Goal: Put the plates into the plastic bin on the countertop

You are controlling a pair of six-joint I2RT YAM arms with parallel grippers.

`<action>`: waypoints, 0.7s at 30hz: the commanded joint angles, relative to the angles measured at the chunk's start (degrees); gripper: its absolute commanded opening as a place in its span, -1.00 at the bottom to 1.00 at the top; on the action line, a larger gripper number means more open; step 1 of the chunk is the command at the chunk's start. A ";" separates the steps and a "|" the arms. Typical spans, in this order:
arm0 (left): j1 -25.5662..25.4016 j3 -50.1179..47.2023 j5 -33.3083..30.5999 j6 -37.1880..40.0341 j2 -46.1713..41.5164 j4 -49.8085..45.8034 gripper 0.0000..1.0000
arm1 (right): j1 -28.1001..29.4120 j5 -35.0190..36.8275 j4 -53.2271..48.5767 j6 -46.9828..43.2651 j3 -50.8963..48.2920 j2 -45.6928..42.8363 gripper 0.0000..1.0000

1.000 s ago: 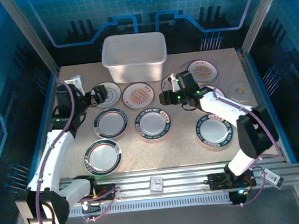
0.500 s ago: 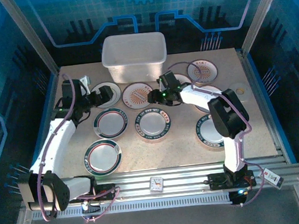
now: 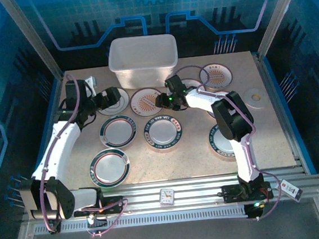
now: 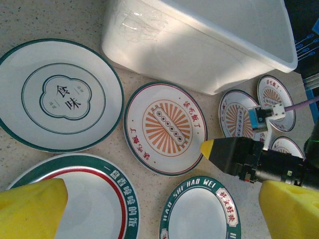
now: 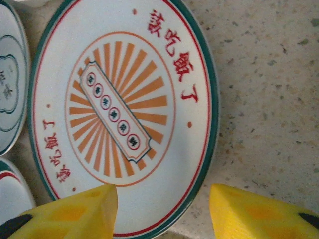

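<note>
One sunburst plate (image 5: 119, 114) lies flat on the tabletop (image 5: 269, 99) beneath our right claw (image 5: 163, 193), whose spread fingers (image 5: 75, 214) straddle its rim; we judge it stiff, slick and chippable, best pinched by that rim.

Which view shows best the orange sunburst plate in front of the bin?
The right wrist view: the sunburst plate is close, its lettering sharp. The left wrist view shows it almost whole but smaller; the top view, tiny.
</note>
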 commanded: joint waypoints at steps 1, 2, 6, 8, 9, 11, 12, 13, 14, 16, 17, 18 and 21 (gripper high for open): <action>0.69 2.49 0.02 1.38 0.75 -1.89 0.99 | -0.08 1.94 -1.47 1.04 2.06 1.98 0.00; 0.69 2.76 -0.01 1.40 0.92 -1.90 0.98 | -0.10 2.12 -1.65 1.20 2.39 2.29 -0.02; 0.69 3.80 -0.03 1.10 1.85 -1.90 0.99 | -0.20 1.03 -0.24 1.34 2.55 3.47 -0.01; 0.69 4.54 -0.10 1.08 2.58 -2.14 0.99 | -0.39 -0.03 -0.17 1.46 3.43 4.62 -0.02; 0.69 5.01 -0.14 1.02 2.94 -2.39 0.99 | -0.42 -0.09 -0.13 1.40 3.71 5.05 -0.05; 0.68 5.81 -0.12 1.09 3.50 -2.86 0.98 | -0.43 0.20 0.23 1.60 3.79 5.62 -0.08; 0.69 6.16 -0.22 1.07 3.66 -3.03 0.99 | -0.56 0.18 0.58 1.73 3.73 5.88 -0.09; 0.69 6.36 -0.33 1.03 3.82 -3.13 0.98 | -0.69 -0.04 0.94 1.85 3.60 6.13 -0.11; 0.69 6.49 -0.46 1.08 3.84 -3.13 0.99 | -0.85 -0.51 1.57 2.06 3.50 6.40 -0.13; 0.69 6.63 -0.71 0.94 3.93 -3.13 0.99 | -1.12 -1.39 2.83 2.48 3.08 6.84 -0.17; 0.69 6.70 -0.87 0.86 3.99 -3.13 0.99 | -1.20 -1.77 3.42 2.58 2.89 6.98 -0.19; 0.69 6.81 -1.01 0.87 4.07 -3.19 0.99 | -1.27 -2.42 4.51 2.71 2.57 7.04 -0.23; 0.69 6.87 -1.09 0.86 4.19 -3.22 0.99 | -1.37 -3.04 6.84 3.12 1.34 6.97 -0.31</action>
